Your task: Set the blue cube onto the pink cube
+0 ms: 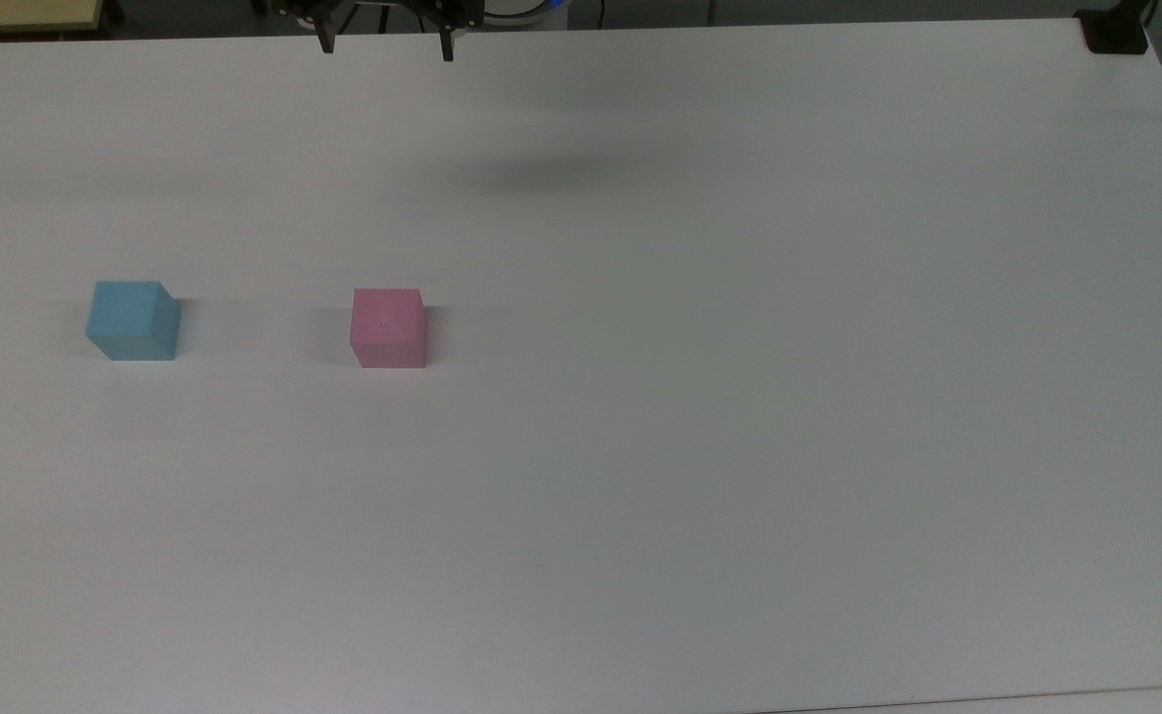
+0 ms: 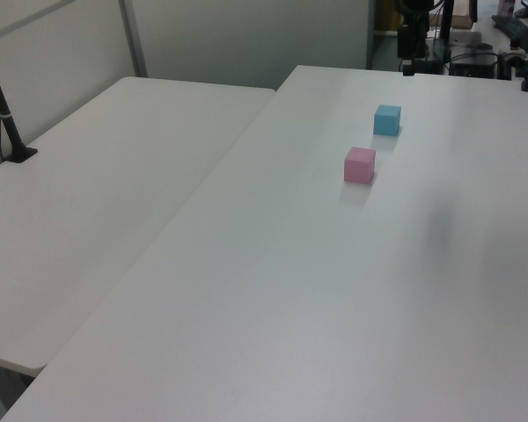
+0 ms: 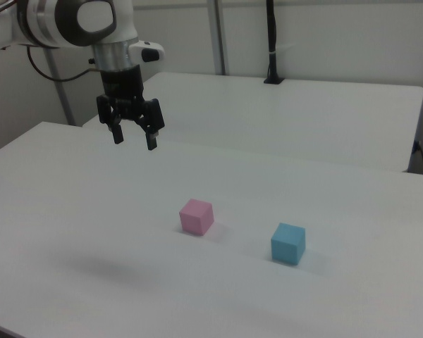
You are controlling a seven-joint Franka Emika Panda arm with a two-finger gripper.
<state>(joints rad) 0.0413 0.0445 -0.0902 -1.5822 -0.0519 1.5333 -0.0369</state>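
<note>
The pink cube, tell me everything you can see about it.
The small matte pink cube looks like foam or painted wood, with plain faces and faint tiny marks on its top. It sits flat and upright on the white table, touching nothing else. The small matte light-blue cube stands apart from it, on the top view's left. The black two-finger claw hangs open in the air well away from it, holding nothing. Nothing rests on its top.

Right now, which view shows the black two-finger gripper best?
The right view: the black two-finger gripper shows whole, open and empty, high above the white table. The top view catches only its fingertips at the top edge; the left view misses it.
</note>
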